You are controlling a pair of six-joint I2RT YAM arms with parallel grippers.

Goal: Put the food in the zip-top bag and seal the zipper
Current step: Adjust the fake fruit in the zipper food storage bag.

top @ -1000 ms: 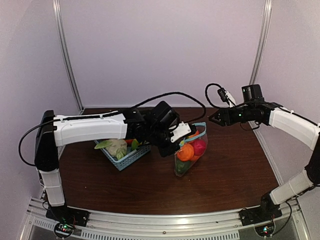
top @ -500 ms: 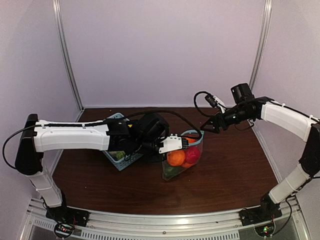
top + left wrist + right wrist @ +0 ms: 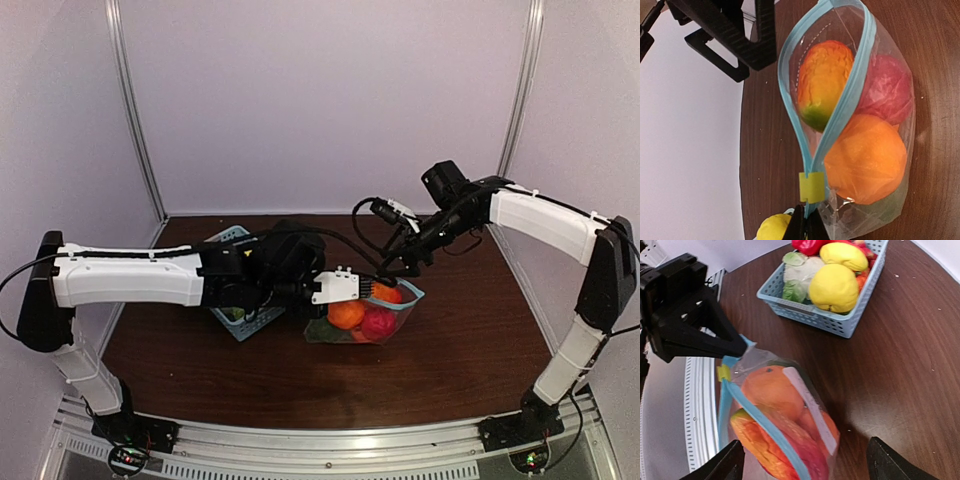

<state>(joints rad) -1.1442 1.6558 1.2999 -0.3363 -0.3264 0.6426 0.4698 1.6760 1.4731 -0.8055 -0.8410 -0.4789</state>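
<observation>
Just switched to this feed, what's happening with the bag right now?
The left hand pinches the bag at one end of its zipper, which gapes open. An orange and a red fruit lie inside. The right hand hangs open over the mouth, holding nothing. More food waits in the basket.

Soft, even overhead light; faint shadows, mild wrist-view blur.

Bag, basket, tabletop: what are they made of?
Bag: thin clear plastic film, glossy; food shows through, creases glint. Basket: light-blue moulded plastic, probably; regular lattice wall. Tabletop: dark wood grain, low sheen; veneer or laminate, can't tell.
</observation>
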